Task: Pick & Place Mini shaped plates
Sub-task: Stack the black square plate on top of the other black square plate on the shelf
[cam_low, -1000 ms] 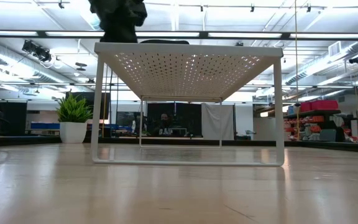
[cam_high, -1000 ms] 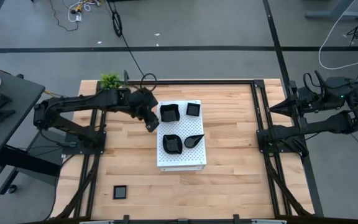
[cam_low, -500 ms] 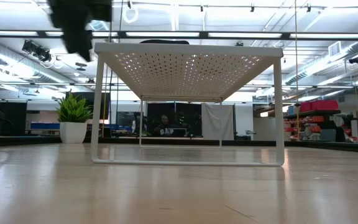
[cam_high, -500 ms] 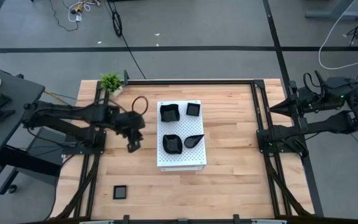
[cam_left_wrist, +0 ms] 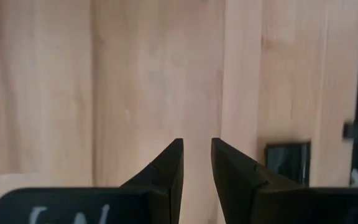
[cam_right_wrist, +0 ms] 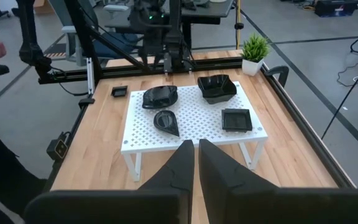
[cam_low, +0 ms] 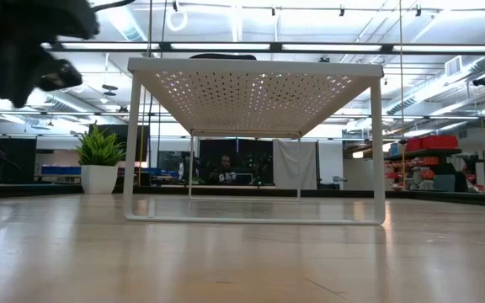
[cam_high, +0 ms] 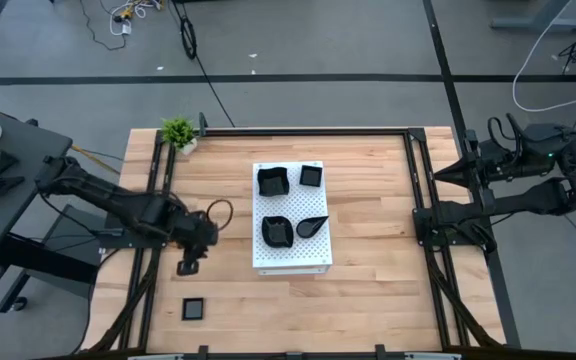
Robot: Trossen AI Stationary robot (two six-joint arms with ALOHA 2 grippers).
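A robotics lab is seen: framed wooden table (cam_high: 368, 200), floor cables (cam_high: 128, 15), ceiling strip lights (cam_low: 327, 47), open workspace behind.

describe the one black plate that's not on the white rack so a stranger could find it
Start at the white perforated rack in the middle of the wooden table, which carries four glossy black dishes. The small square black plate lies alone on bare wood by the table's front left corner, the only dish off the rack.

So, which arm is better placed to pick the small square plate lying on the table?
Left. The left gripper hovers near the square plate; the right gripper waits at the table's far edge.
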